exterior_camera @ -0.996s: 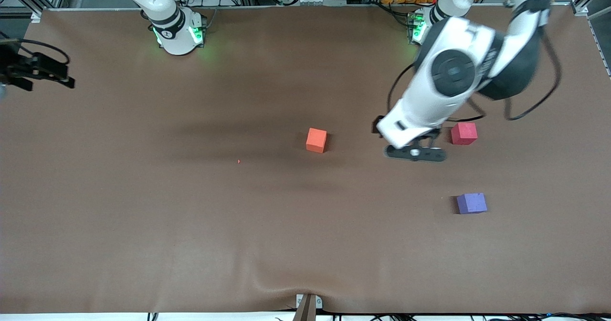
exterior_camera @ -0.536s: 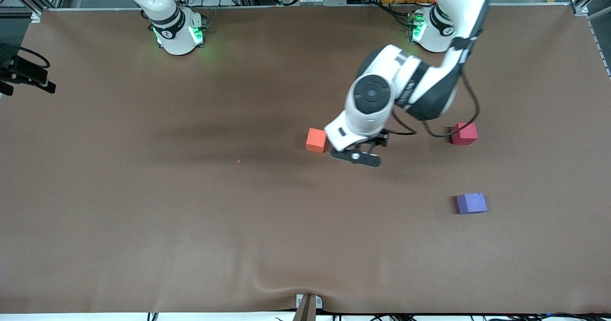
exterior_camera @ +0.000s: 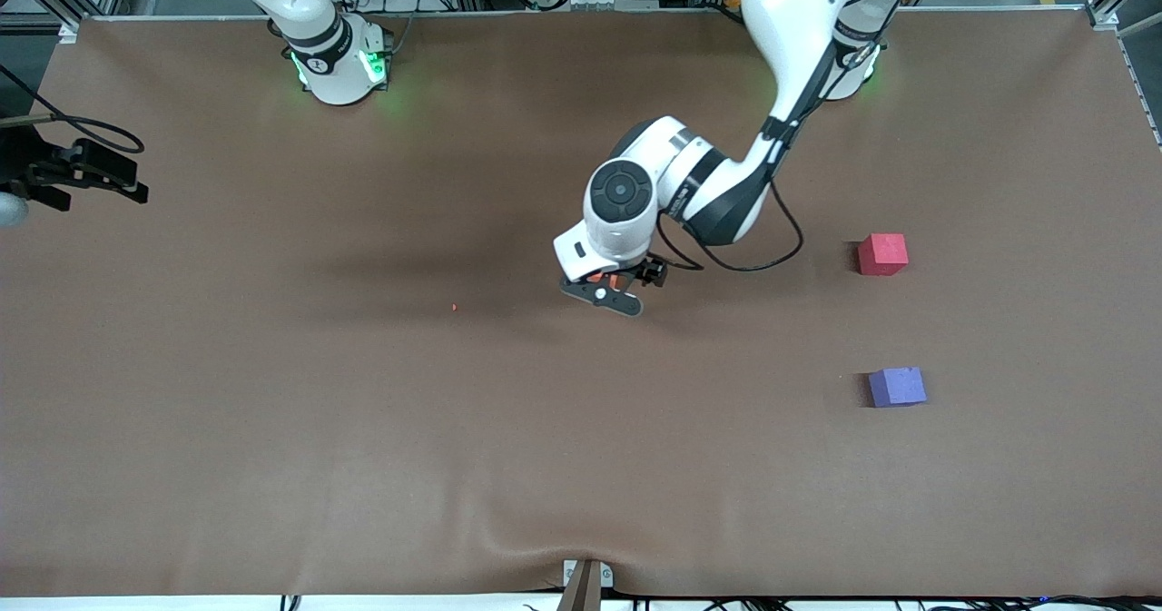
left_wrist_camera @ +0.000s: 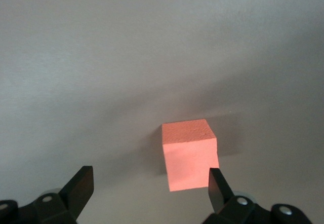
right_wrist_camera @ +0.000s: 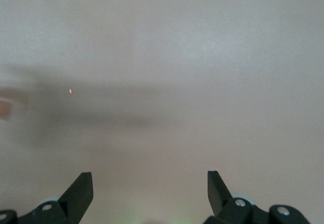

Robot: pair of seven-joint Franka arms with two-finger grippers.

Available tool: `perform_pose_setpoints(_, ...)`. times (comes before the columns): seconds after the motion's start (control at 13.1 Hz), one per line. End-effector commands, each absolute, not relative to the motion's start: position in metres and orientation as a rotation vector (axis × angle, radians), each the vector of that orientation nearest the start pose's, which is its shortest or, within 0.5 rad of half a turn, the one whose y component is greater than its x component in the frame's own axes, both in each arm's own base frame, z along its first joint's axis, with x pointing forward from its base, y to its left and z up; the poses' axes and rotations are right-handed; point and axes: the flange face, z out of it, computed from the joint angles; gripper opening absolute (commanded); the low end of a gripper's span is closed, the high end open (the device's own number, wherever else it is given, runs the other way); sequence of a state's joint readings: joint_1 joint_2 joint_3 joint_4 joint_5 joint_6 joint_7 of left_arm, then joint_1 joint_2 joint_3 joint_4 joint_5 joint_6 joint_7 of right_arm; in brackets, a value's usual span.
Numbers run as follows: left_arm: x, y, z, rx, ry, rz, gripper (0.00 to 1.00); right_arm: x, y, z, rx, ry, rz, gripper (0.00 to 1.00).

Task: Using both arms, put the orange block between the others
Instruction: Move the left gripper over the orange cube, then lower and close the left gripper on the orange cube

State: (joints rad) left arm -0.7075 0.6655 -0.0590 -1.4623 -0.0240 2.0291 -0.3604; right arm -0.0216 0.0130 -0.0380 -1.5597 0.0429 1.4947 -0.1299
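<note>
While the left arm reaches down from its base at the upper right of the front view toward the middle of the frame, its left gripper hangs just over the orange block, which shows there only as small orange slivers under the wrist. Seen from the left wrist view, that block sits flat on the brown table in the lower middle of the frame, with the 2 black fingers spread wide apart and nothing clamped between them; the block lies closer to 1 finger than to the other, and that finger's tip overlaps the block's lower corner in the picture, though whether it touches cannot be told. Toward the left arm's end of the table, at the right of the front view, the pinkish-red cube stands well apart from the orange block, and the purple-blue cube lies nearer to the front camera than the red one, with a bare gap between the 2. At the far left edge of the front view, the right gripper waits over the table's border; the right wrist view shows its fingers spread open over bare tabletop, holding nothing. A tiny red speck lies on the table left of center in the front view.
</note>
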Motion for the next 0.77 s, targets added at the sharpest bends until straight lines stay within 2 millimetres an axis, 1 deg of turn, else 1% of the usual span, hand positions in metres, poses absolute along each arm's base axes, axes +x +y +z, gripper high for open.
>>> perform_pose_setpoints(0.0,0.508,-0.486,0.281,-3.085,0.58,0.197,1.0,0.546,-0.026,0.618,-3.12,-0.132,0.123,1.0)
perform_pose_setpoints(0.08,0.506,-0.485,0.277,-3.08,0.577,0.209,1.0,0.545,-0.027,0.618,-3.121,-0.13,0.125,1.0)
perform_pose_setpoints(0.31,0.495,-0.491,0.261,-3.105,0.531,0.21,1.0,0.546,-0.024,0.619,-3.135,-0.139,0.123,1.0)
perform_pose_setpoints(0.38,0.488,-0.493,0.254,-3.105,0.505,0.212,1.0,0.546,-0.025,0.623,-3.183,-0.155,0.119,1.0)
perform_pose_setpoints(0.46,0.486,-0.493,0.249,-3.108,0.478,0.212,1.0,0.545,-0.022,0.629,-3.222,-0.17,0.105,1.0)
perform_pose_setpoints(0.54,0.482,-0.494,0.244,-3.106,0.462,0.217,1.0,0.544,-0.021,0.633,-3.222,-0.171,0.115,1.0)
perform_pose_setpoints(0.61,0.477,-0.499,0.242,-3.105,0.453,0.22,1.0,0.54,-0.021,0.632,-3.209,-0.161,0.157,1.0)
perform_pose_setpoints(0.69,0.476,-0.499,0.24,-3.108,0.419,0.227,1.0,0.539,-0.019,0.631,-3.204,-0.168,0.171,1.0)
